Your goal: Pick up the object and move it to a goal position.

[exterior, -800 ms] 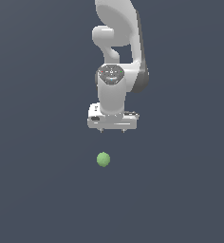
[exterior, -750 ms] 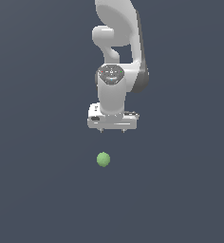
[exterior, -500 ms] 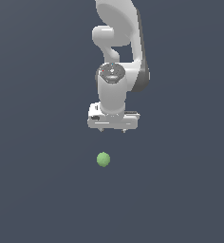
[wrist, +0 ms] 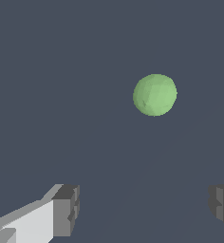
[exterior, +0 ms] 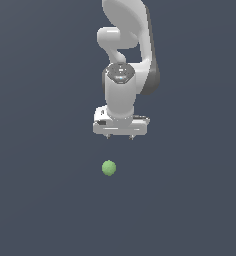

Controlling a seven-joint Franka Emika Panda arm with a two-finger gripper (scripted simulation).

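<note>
The small bright-green ball (exterior: 109,168) lies on the dark grey floor, below the arm in the exterior view. My white gripper (exterior: 119,137) hangs above it and slightly toward the exterior view's right, apart from it, with its two short fingertips spread and nothing between them. In the wrist view the ball (wrist: 155,95) shows whole, ahead of the gripper (wrist: 144,209), and the two grey fingertips (wrist: 66,210) stand wide apart with open floor between them.
The dark grey floor (exterior: 35,200) runs unbroken all around the ball. The white arm (exterior: 127,45) rises behind the gripper.
The gripper has shifted very slightly; the wrist has turned a little. The ball has not moved.
</note>
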